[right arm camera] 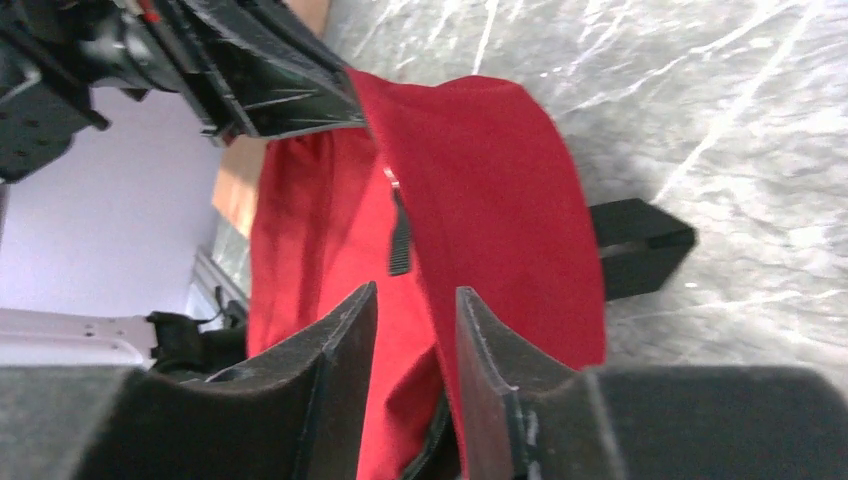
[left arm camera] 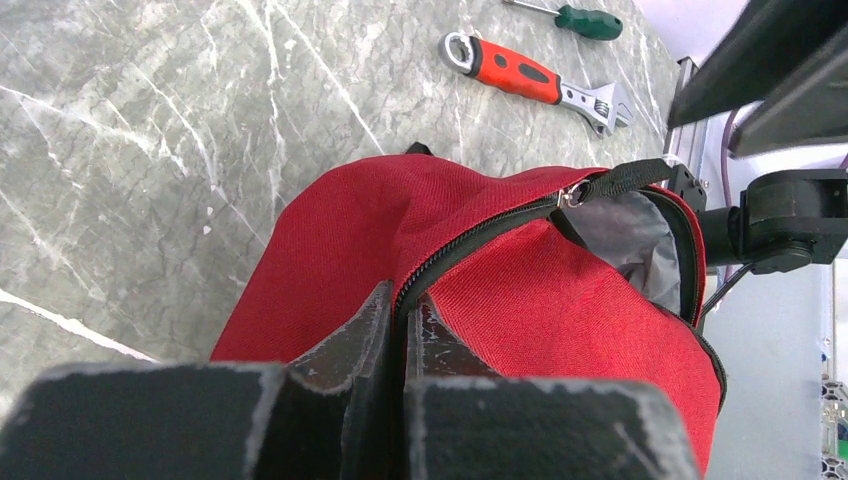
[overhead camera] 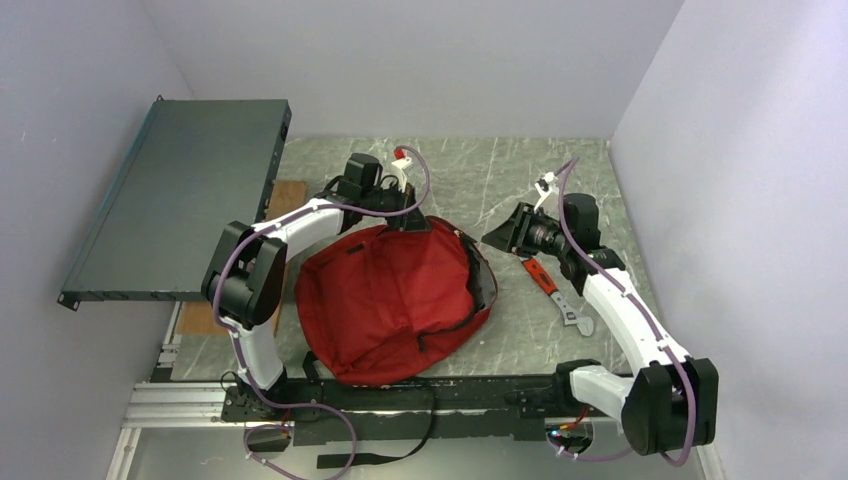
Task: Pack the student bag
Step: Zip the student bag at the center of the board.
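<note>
The red student bag [overhead camera: 390, 300] lies in the middle of the table, its black zipper partly open on the side facing the right arm, with grey lining [left arm camera: 630, 235] showing. My left gripper [overhead camera: 410, 222] is at the bag's far top edge, shut on the red fabric along the zipper line [left arm camera: 400, 312]. The bag edge is lifted there. My right gripper [overhead camera: 505, 238] hovers just right of the bag, open and empty. In the right wrist view its fingers [right arm camera: 415, 292] point at the raised red fabric [right arm camera: 480, 180] without touching it.
A red-handled adjustable wrench [overhead camera: 550, 288] lies right of the bag and also shows in the left wrist view [left arm camera: 535, 80], beside a green-handled screwdriver [left arm camera: 585, 20]. A dark flat rack unit [overhead camera: 180, 190] leans at the left. A black block [right arm camera: 640, 240] sits behind the bag.
</note>
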